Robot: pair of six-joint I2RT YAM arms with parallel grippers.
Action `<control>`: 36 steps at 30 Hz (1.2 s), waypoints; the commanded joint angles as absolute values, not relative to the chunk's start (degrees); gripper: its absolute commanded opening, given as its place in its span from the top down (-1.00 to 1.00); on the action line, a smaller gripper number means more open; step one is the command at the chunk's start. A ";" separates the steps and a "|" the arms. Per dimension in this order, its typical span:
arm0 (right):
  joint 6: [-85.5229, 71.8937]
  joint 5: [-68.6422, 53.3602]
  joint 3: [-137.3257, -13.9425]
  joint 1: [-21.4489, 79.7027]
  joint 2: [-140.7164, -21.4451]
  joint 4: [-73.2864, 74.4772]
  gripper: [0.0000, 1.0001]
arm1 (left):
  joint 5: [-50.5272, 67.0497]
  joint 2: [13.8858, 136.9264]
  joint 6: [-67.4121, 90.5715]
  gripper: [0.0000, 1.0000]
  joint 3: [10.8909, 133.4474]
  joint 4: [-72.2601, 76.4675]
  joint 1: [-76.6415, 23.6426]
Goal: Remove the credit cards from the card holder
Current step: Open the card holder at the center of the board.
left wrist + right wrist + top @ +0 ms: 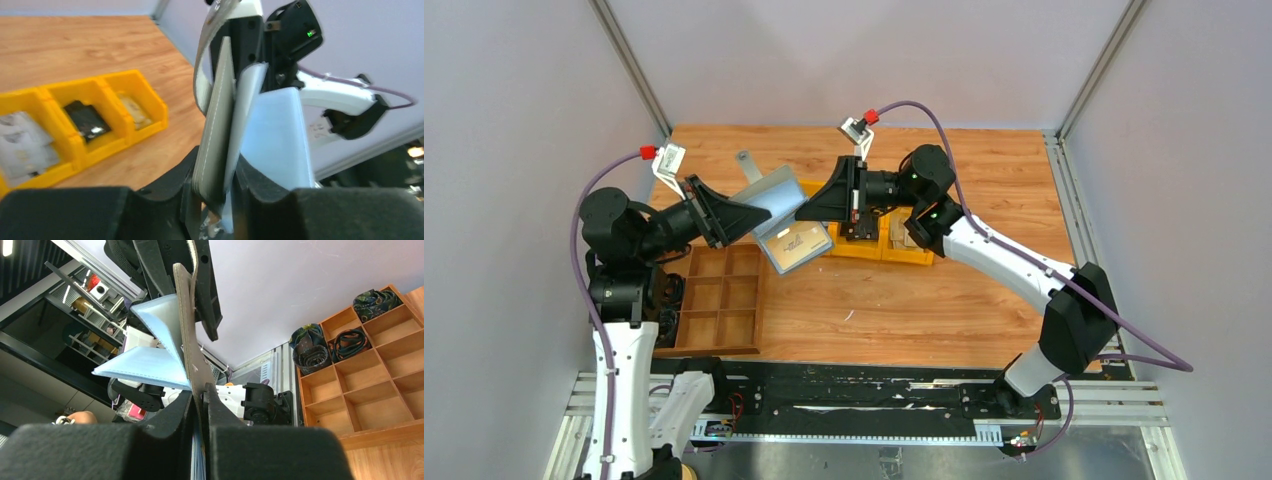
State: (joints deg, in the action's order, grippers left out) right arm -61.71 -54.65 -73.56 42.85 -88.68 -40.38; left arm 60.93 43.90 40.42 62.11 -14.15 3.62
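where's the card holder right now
Top view: the card holder hangs open off the table, clamped by the right tool only, left of the yellow bins, beyond the wooden tray.

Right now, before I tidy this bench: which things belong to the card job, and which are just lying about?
Job: card holder, tan credit card inside it, left gripper, right gripper, only the right one clamping it.
Lying about: yellow bins, wooden tray.
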 commanded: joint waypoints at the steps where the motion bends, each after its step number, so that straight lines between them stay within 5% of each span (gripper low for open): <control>1: -63.81 -56.47 -73.40 42.91 -87.54 -43.64 1.00 | 51.28 43.14 30.08 0.30 66.10 -22.59 3.60; 3: -64.17 -57.50 -72.96 42.59 -87.33 -42.73 1.00 | 49.41 42.98 30.07 -0.01 65.97 -22.13 3.60; 11: -50.92 -56.00 -79.09 42.62 -87.29 -13.18 1.00 | 62.04 42.97 32.56 -0.63 62.86 -17.31 3.60; 18: -37.61 -48.50 -90.65 44.42 -89.91 12.85 1.00 | 61.20 40.91 11.13 -0.72 62.13 -28.51 3.56; 26: -34.17 -45.06 -93.53 47.48 -90.49 18.71 1.00 | 58.45 40.29 2.75 -0.64 59.86 -31.23 3.52; 36: -33.23 -52.96 -89.97 47.72 -88.21 10.05 1.00 | 62.72 42.26 7.23 0.17 59.94 -32.05 3.52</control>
State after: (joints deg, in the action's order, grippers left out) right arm -33.61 -47.81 -91.70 46.98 -90.02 16.21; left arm 58.00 41.12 4.91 60.25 -31.33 3.62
